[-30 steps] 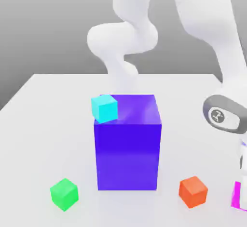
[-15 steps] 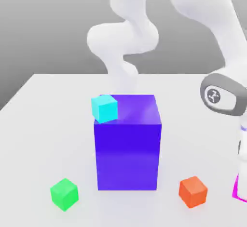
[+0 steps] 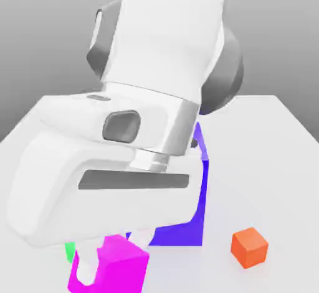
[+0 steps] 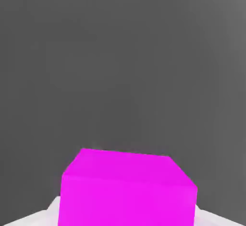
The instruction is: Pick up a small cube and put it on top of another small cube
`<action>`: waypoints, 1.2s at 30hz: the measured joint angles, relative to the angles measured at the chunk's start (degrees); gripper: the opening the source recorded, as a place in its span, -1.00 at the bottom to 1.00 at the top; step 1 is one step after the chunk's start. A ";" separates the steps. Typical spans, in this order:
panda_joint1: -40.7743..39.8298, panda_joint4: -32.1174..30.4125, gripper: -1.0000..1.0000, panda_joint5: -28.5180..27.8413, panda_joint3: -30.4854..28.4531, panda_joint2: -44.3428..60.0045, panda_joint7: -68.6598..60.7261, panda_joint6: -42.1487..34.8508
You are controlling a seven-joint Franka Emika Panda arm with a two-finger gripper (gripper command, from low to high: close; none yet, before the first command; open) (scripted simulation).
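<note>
The small magenta cube (image 3: pixel 118 262) hangs low at the exterior view's front left, with my gripper (image 3: pixel 104 272) shut on it. One white finger (image 3: pixel 92 268) shows against the cube's side. In the hand view the magenta cube (image 4: pixel 127 189) sits between the white fingertips (image 4: pixel 52 211), with plain grey beyond it. Just a sliver of the green cube (image 3: pixel 69 252) peeks out on the table behind the held cube, at its left edge. My large white hand (image 3: pixel 106 173) covers most of the scene's middle.
The big blue-purple block (image 3: pixel 187 223) stands mid-table, mostly hidden behind my hand. An orange cube (image 3: pixel 249 247) rests on the white table (image 3: pixel 280 180) at the exterior view's front right.
My arm has swung from the exterior view's right edge across to the front left, carrying the magenta cube. The hand now blocks most of the purple block and the green cube.
</note>
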 joint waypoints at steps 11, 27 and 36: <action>-9.06 -9.06 -1.00 5.85 3.19 4.77 -23.50 -1.38; -24.11 -23.21 -1.00 18.33 13.39 2.41 -62.02 -1.69; -30.80 -32.12 -1.00 24.93 18.72 -6.40 -92.09 -1.26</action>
